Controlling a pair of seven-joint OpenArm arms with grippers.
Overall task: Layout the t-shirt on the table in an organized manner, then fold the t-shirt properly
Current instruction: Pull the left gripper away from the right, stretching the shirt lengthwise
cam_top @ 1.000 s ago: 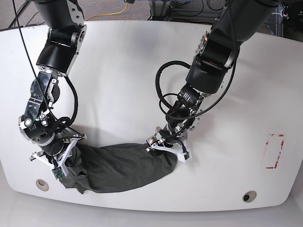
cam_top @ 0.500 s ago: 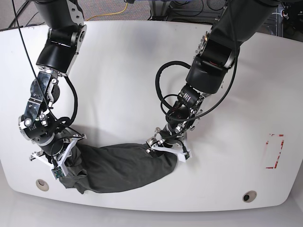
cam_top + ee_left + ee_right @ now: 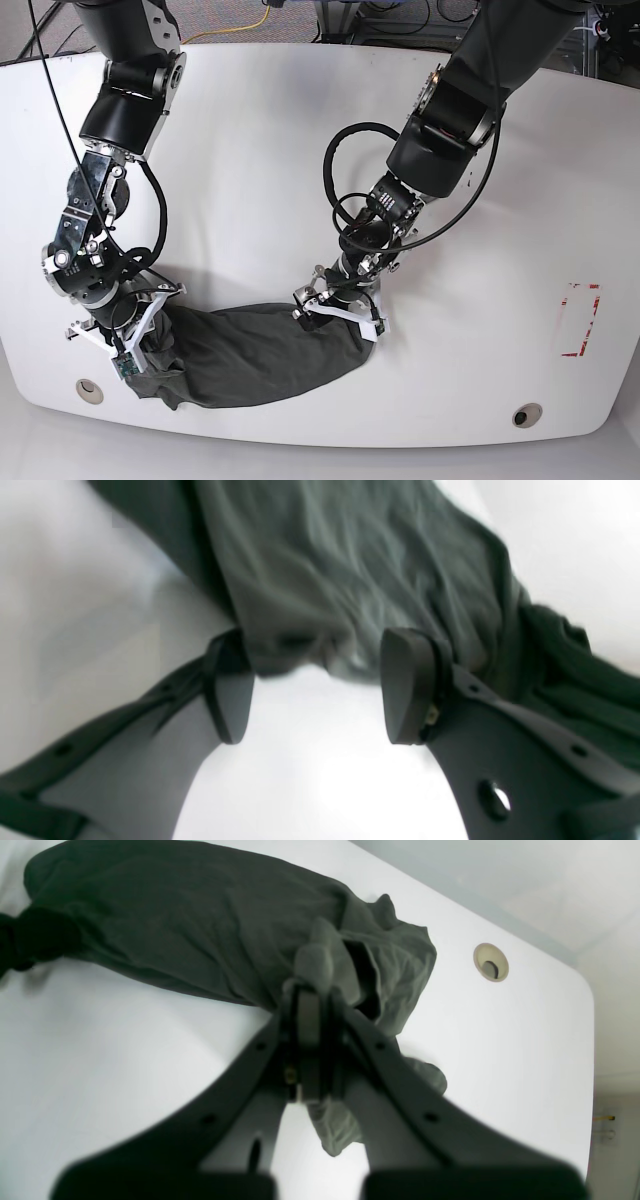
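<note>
The dark grey-green t-shirt [image 3: 260, 355] lies bunched in a long roll near the front edge of the white table [image 3: 300, 130]. My right gripper [image 3: 118, 345] is at the roll's left end. In the right wrist view that gripper [image 3: 309, 1005] is shut on a raised fold of the t-shirt [image 3: 175, 930]. My left gripper [image 3: 335, 315] sits at the roll's upper right edge. In the left wrist view it [image 3: 317, 685] is open, its fingertips [image 3: 405, 685] straddling the hem of the t-shirt [image 3: 340, 570] without pinching it.
Two round grommet holes [image 3: 88, 389] [image 3: 526, 414] sit near the front corners; one grommet hole [image 3: 491, 962] lies just past the shirt. A red tape rectangle [image 3: 580, 320] marks the right side. A black cable loop [image 3: 335, 190] hangs from the left arm.
My left gripper has shifted a little leftward along the shirt's upper edge in the base view, still open. The right gripper holds its fold in place.
</note>
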